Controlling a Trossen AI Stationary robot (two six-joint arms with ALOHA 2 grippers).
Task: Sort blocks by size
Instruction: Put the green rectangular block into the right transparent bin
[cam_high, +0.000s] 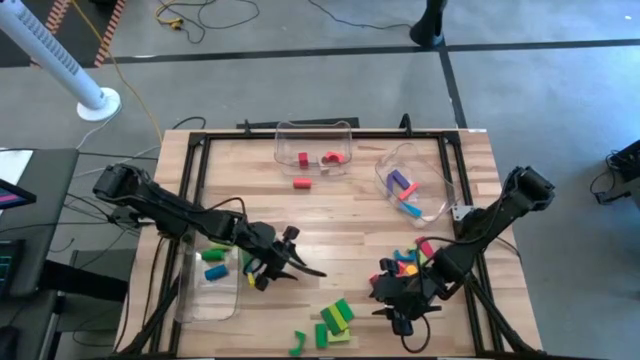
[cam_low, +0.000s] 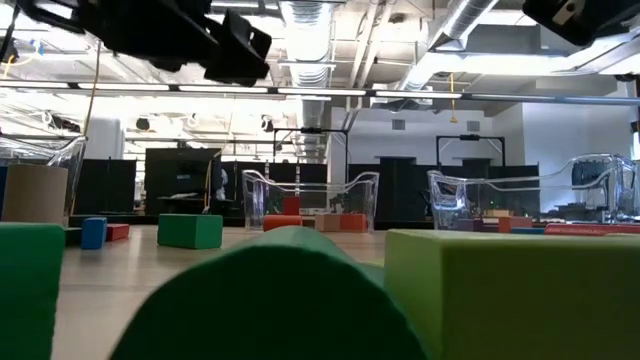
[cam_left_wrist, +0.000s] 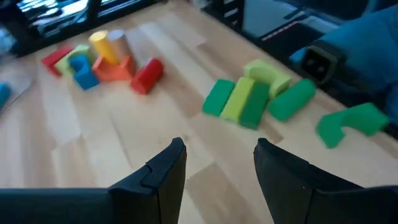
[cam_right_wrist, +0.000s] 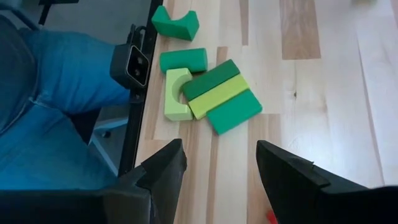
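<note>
A cluster of green and lime blocks (cam_high: 335, 318) lies flat near the table's near edge, also in the left wrist view (cam_left_wrist: 249, 99) and the right wrist view (cam_right_wrist: 214, 93). A green arch (cam_high: 298, 343) lies to its left. A mixed pile of red, blue, yellow and pink blocks (cam_high: 405, 262) lies at the right, also in the left wrist view (cam_left_wrist: 93, 56). My left gripper (cam_high: 298, 268) (cam_left_wrist: 217, 149) is open and empty above bare wood, left of the green cluster. My right gripper (cam_high: 392, 298) (cam_right_wrist: 217, 149) is open and empty beside the mixed pile, right of the green cluster.
A clear bin (cam_high: 213, 275) at the left holds blue and green blocks. A clear bin (cam_high: 315, 150) at the far side holds red blocks, and a red block (cam_high: 302, 182) lies before it. A clear bin (cam_high: 410, 185) at the far right holds purple, blue and pink blocks.
</note>
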